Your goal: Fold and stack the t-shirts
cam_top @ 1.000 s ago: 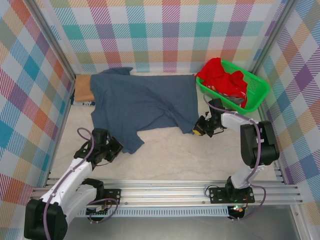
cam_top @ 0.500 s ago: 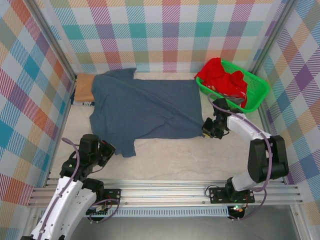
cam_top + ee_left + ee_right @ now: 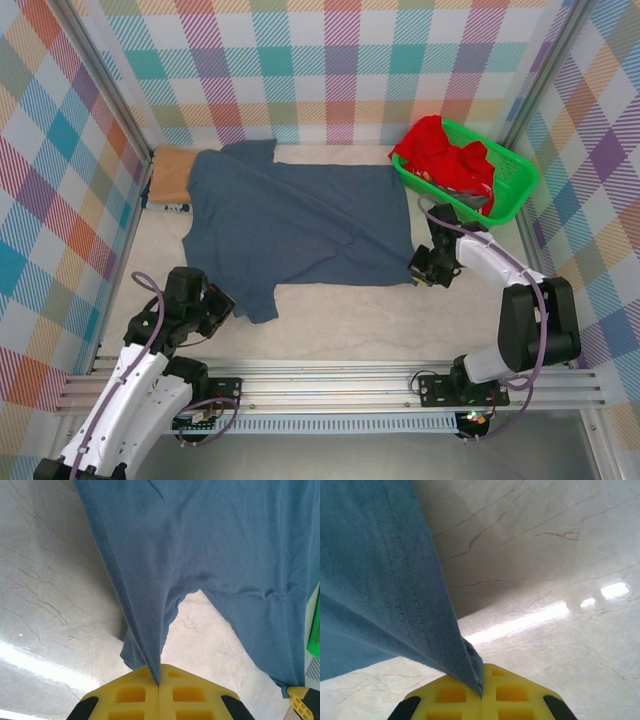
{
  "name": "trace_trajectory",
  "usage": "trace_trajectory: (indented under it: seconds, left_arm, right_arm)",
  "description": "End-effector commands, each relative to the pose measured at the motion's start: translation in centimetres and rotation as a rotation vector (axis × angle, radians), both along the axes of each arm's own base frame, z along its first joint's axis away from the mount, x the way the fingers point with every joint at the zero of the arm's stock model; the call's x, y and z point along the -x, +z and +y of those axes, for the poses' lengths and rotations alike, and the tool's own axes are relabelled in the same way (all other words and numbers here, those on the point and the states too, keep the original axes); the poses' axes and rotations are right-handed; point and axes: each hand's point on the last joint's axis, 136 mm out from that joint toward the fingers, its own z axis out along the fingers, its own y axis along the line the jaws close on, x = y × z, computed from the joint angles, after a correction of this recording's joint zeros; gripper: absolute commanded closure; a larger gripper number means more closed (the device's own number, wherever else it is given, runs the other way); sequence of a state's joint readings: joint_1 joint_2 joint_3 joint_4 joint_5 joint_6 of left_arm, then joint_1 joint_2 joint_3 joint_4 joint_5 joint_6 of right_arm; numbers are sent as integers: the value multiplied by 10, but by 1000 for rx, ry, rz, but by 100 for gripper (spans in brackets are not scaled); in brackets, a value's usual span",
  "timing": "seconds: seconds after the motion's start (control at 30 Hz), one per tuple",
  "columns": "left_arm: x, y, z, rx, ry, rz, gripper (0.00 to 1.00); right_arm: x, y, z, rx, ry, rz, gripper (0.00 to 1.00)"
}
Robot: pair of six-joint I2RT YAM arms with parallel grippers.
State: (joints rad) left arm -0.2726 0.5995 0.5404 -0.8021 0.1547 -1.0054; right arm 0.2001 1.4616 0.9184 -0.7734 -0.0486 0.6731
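1. Fingers [image 3: 150,680] of the left gripper [image 3: 159,680] are pressed together on a pinch of the slate-blue t-shirt [image 3: 210,545]. This is at the near sleeve, the part of the shirt farthest from the green basket [image 3: 520,190].
2. Fingers [image 3: 425,697] of the right gripper [image 3: 482,690] are likewise clamped on blue cloth, at the near hem corner, just in front of the basket's near-left corner.
3. From above, the shirt lies spread on the table [image 3: 350,320] directly left of the basket. Its long axis runs away from the basket, hem end beside it and sleeves at the far end.
4. A tan t-shirt [image 3: 172,175] peeks out past the blue one, on the side away from the basket. A red t-shirt [image 3: 450,160] is heaped inside the basket.
5. Both grips sit on the shirt's near edge, so the whole body of cloth lies beyond the fingers. The right gripper [image 3: 420,272] is the one close to the basket and the left gripper [image 3: 228,305] is well apart from it.
6. My judgement is that the next move carries this near edge over the body (or tugs it flat first). Both arms would need to travel together, across the long axis, to keep the edge straight.
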Motion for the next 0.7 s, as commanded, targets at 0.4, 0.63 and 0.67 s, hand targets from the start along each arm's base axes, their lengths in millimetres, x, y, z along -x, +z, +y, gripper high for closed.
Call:
trace_trajectory:
  seconds: [0.4, 0.63, 0.67]
  left_arm:
    - [27, 15, 10, -92, -43, 46, 100]
    - [42, 10, -1, -24, -87, 60, 100]
    - [45, 10, -1, -29, -92, 66, 100]
  right_arm:
    - [38, -4, -30, 142, -118, 161, 100]
    - [70, 0, -32, 125, -152, 210, 100]
    - [74, 1, -33, 127, -156, 217, 100]
